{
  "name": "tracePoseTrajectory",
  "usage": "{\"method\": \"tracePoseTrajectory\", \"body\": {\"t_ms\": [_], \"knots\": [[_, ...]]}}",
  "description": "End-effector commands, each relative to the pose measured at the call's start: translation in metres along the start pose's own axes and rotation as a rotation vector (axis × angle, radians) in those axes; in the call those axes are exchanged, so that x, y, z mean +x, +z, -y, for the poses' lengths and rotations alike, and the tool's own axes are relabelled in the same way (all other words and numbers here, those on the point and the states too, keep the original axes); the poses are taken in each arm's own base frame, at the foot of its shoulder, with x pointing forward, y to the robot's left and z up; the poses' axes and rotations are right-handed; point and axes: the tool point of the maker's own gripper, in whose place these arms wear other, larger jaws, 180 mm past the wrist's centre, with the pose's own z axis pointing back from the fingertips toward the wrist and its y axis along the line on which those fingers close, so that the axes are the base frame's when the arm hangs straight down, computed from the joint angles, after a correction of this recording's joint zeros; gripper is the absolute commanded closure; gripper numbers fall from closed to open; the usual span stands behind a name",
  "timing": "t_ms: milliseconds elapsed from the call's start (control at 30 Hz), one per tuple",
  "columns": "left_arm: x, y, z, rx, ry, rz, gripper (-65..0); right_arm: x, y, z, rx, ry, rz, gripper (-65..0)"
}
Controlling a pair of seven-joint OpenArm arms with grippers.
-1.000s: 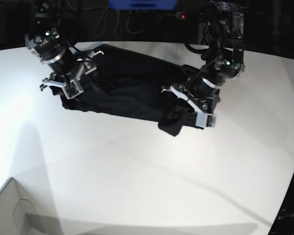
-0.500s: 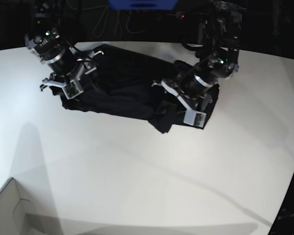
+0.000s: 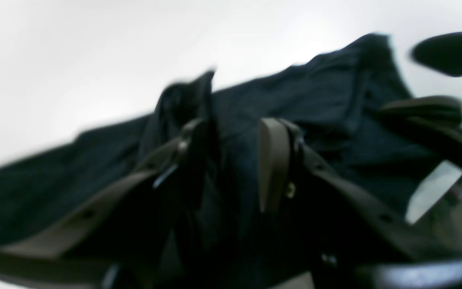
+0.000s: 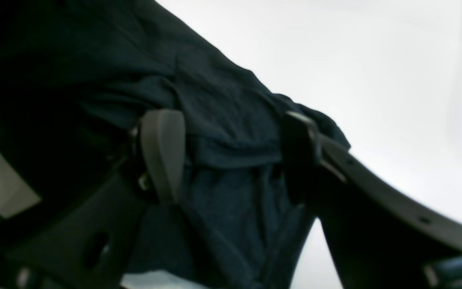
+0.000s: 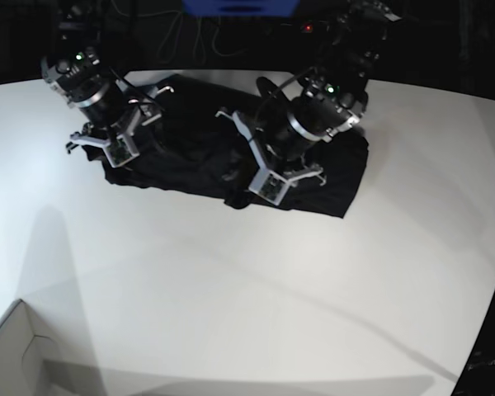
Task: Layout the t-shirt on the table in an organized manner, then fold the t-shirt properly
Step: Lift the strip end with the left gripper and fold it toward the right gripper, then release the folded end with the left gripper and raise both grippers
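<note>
Since a second ago the left arm has swung from the shirt's right end toward its middle, dragging the loose lobe of cloth with it, so the shirt (image 5: 190,148) no longer hangs down toward the near side and now lies as a flatter dark band. The right arm has kept its place at the other end.

The bench (image 5: 231,305) fills the base view, white and bare in front; the shirt lies on its far part, well apart from the box corner (image 5: 16,355) at the near left.

The left end effector (image 5: 252,161) sits over the middle of the shirt. Its wrist view shows the jaws partly apart with a raised fold of cloth standing between the fingers (image 3: 273,160); whether they pinch it I cannot tell, as that view is blurred.

The right end effector (image 5: 99,144) is at the shirt's left end. Its wrist view, unlike the base view, shows the jaws spread wide, astride a rumpled fold and gripping nothing.
</note>
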Motion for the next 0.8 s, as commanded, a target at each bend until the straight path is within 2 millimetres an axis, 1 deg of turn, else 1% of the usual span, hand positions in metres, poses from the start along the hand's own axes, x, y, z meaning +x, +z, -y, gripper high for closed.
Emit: {"method": "tracePoseTrajectory", "body": {"t_ms": [0, 67, 100, 133, 233, 300, 367, 433, 467, 533, 633, 700, 767], "knots": [[0.019, 0.003, 0.002, -0.004, -0.002, 0.064, -21.2, 0.012, 0.004, 0.007, -0.02, -0.001, 0.048, -38.0], [0.029, 0.01, 0.001, 0.001, -0.012, 0.095, -21.2, 0.011, 0.006, 0.011, -0.032, -0.005, 0.046, -38.0], [0.03, 0.013, 0.001, 0.002, -0.012, 0.099, -21.2, 0.011, 0.006, 0.011, -0.034, -0.005, 0.046, -38.0], [0.032, 0.017, -0.006, 0.026, -0.005, 0.108, -21.2, 0.011, 0.006, 0.011, -0.034, -0.005, 0.046, -38.0], [0.029, 0.031, -0.049, 0.149, 0.047, 0.117, -21.2, 0.01, 0.006, 0.012, -0.035, -0.005, 0.045, -38.0], [0.026, 0.036, -0.073, 0.221, 0.098, 0.123, -21.2, 0.01, 0.006, 0.012, -0.035, -0.005, 0.045, -38.0], [0.018, 0.038, -0.091, 0.273, 0.145, 0.112, -21.2, 0.01, 0.006, 0.012, -0.035, -0.005, 0.045, -38.0], [0.005, 0.036, -0.1, 0.297, 0.179, 0.083, -21.2, 0.011, 0.006, 0.011, -0.035, -0.01, 0.047, -38.0], [0.0, 0.033, -0.099, 0.288, 0.183, 0.067, -21.2, 0.011, 0.005, 0.011, -0.034, -0.011, 0.047, -38.0], [-0.01, 0.023, -0.085, 0.246, 0.178, 0.032, -21.2, 0.012, 0.005, 0.011, -0.035, -0.01, 0.05, -38.0], [-0.022, 0.007, -0.051, 0.146, 0.131, -0.022, -21.2, 0.013, 0.005, 0.012, -0.037, -0.01, 0.053, -38.0], [-0.035, -0.001, -0.025, 0.067, 0.083, -0.072, -21.0, 0.012, 0.006, 0.016, -0.05, -0.012, 0.05, -38.0], [-0.042, -0.003, -0.005, 0.005, 0.035, -0.094, -21.0, 0.009, 0.008, 0.023, -0.072, -0.023, 0.045, -38.0]]}}
